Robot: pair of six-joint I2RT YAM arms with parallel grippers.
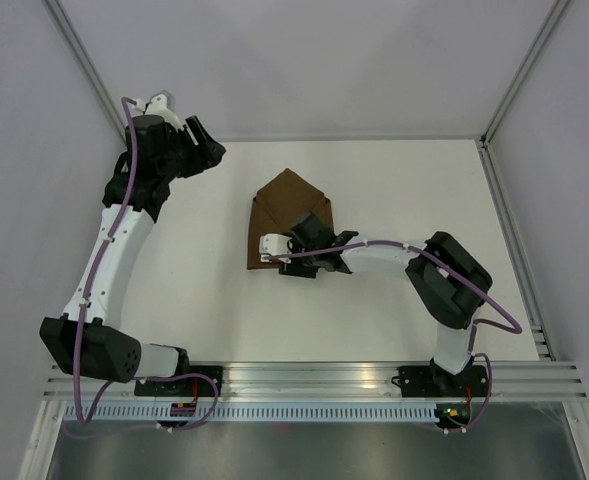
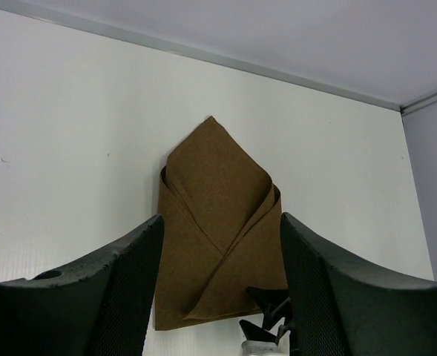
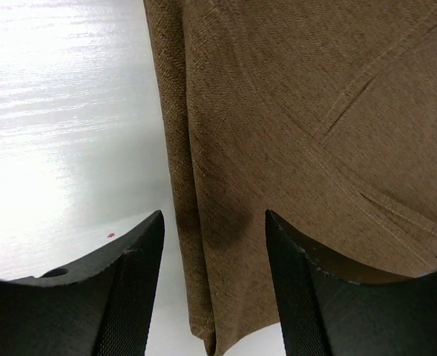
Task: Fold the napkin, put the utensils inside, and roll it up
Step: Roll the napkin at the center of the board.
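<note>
Over the white table [image 1: 394,180], the top view shows the dark brown napkin [image 1: 289,200] lying near the middle, folded to a point at its far end. The right gripper [image 1: 299,240] sits over its near part. The left gripper [image 1: 206,148] hangs well apart from it, at the far left.

From the left wrist, the fingers of the left gripper [image 2: 219,221] stand apart, nothing between them. Beyond them the two side flaps of the napkin [image 2: 214,170] cross over its middle.

From the right wrist, the right gripper [image 3: 214,219] is spread wide above the left edge of the napkin [image 3: 292,111]. Whether it touches the cloth cannot be told. Only this view shows the stitched hems and a red speck [image 3: 111,235] on the table [image 3: 62,111].
</note>
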